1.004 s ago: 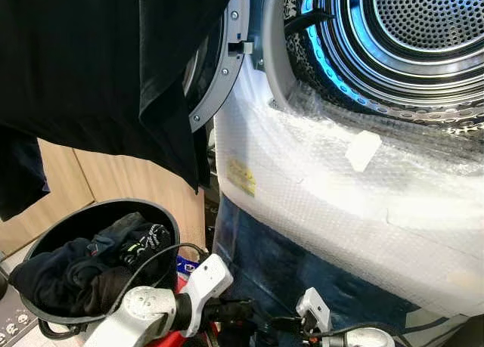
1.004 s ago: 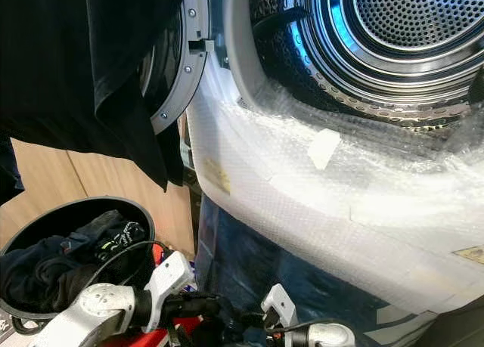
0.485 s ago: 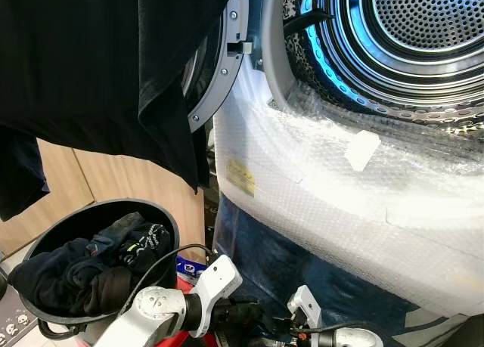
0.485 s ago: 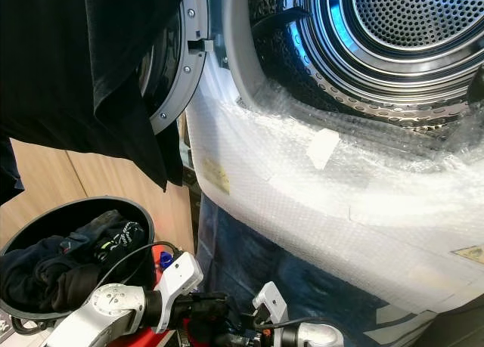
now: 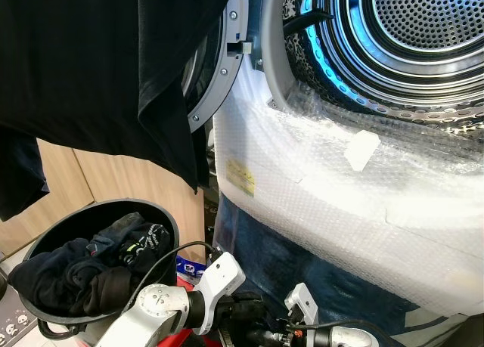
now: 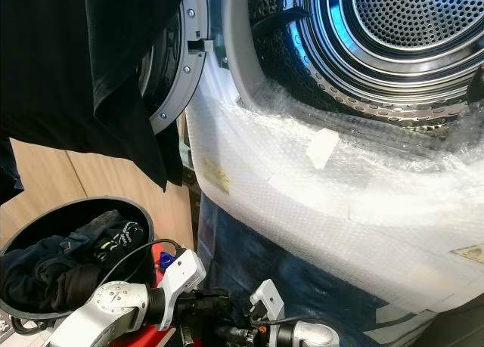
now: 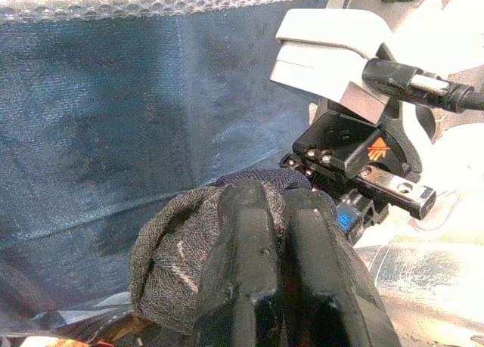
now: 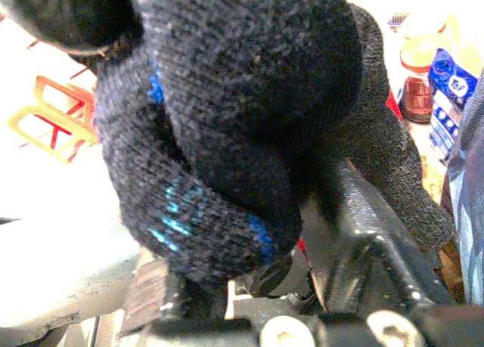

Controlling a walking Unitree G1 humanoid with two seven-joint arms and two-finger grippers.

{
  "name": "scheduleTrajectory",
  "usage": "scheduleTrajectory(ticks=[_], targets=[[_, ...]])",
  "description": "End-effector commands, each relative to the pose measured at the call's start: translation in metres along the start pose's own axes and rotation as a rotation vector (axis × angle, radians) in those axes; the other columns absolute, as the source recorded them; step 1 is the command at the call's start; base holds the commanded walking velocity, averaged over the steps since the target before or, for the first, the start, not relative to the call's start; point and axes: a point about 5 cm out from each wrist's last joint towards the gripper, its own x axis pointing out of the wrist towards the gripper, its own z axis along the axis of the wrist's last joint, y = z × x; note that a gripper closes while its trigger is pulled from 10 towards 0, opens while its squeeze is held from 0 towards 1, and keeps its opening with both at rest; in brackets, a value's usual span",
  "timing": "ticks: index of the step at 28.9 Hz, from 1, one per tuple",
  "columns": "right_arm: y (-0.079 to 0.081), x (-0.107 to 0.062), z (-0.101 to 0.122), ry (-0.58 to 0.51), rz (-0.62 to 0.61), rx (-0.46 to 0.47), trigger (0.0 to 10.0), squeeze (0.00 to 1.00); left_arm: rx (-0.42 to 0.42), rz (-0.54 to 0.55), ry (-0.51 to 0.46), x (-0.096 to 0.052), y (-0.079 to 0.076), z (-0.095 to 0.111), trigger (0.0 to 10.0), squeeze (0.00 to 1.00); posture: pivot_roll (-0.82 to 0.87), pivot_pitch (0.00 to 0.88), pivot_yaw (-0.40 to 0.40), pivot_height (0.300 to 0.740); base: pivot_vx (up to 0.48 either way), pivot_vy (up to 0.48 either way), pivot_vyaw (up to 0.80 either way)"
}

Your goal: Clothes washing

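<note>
Low in front of the washing machine my two grippers meet. My left gripper is shut on a dark knit sock that wraps over its fingertips. My right gripper faces it at close range and touches the same sock. In the right wrist view the sock has small blue marks and covers most of the gripper. In the left eye view both wrists sit at the bottom edge, left gripper beside right gripper. The open drum is above them.
A black garment hangs over the open door. A black basket of dark clothes stands at the lower left. Bubble wrap covers the machine's front, with blue sheeting below.
My left wrist has moved to the right and my right wrist to the left, so the two grippers are closer together. The basket and machine are unchanged.
</note>
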Motion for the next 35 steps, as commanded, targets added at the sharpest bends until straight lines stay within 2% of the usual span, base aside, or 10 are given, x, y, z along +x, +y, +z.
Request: scheduleTrajectory(ticks=[1,16,23,24,25,26,30,32,33,35], targets=[[-0.001,0.001,0.009,-0.047,-0.005,-0.005,0.0,0.0,0.015,-0.014,-0.002,0.002,0.0,0.002,0.0,0.0,0.08,0.0,-0.05,0.74,0.0,0.0,0.0],[-0.004,0.005,0.02,-0.146,-0.088,-0.023,0.0,0.0,0.007,-0.006,0.004,-0.003,-0.003,-0.001,0.0,0.0,0.09,0.0,-0.04,0.74,0.0,0.0,0.0],[-0.006,0.004,0.024,-0.161,-0.106,-0.033,0.0,0.0,0.011,0.036,0.013,-0.007,0.0,-0.003,0.0,0.0,0.09,0.0,-0.033,0.74,0.0,0.0,0.0],[-0.007,0.004,0.024,-0.166,-0.111,-0.034,0.0,0.0,0.011,0.044,0.015,-0.008,0.0,-0.003,0.7,0.0,0.09,0.0,-0.033,0.74,0.0,0.0,0.0],[-0.007,0.004,0.025,-0.17,-0.114,-0.034,0.0,0.0,0.011,0.05,0.016,-0.008,0.001,-0.003,0.7,0.0,0.09,0.0,-0.033,0.74,0.0,0.0,0.0],[-0.009,0.002,0.026,-0.186,-0.141,-0.036,0.0,0.0,0.013,0.08,0.011,-0.011,0.002,-0.003,10.0,1.0,0.09,0.0,-0.03,0.74,0.0,0.0,0.0],[-0.012,0.0,0.029,-0.215,-0.173,-0.028,0.0,0.0,0.018,0.122,0.016,-0.016,0.004,-0.004,10.0,1.0,0.09,0.0,-0.021,0.74,0.0,0.0,0.0],[-0.014,-0.004,0.03,-0.223,-0.184,-0.024,0.0,0.0,-0.007,0.268,0.012,-0.032,0.014,-0.005,10.0,1.0,0.09,0.0,-0.017,0.74,0.0,0.0,0.0],[-0.014,-0.004,0.03,-0.223,-0.184,-0.024,0.0,0.0,-0.007,0.268,0.012,-0.032,0.014,-0.005,10.0,1.0,0.09,0.0,-0.017,0.74,0.0,0.0,0.0],[-0.015,-0.005,0.029,-0.221,-0.188,-0.025,0.0,0.0,-0.012,0.375,0.011,-0.041,0.024,-0.007,10.0,1.0,0.09,0.0,-0.013,0.74,0.0,0.0,0.0]])
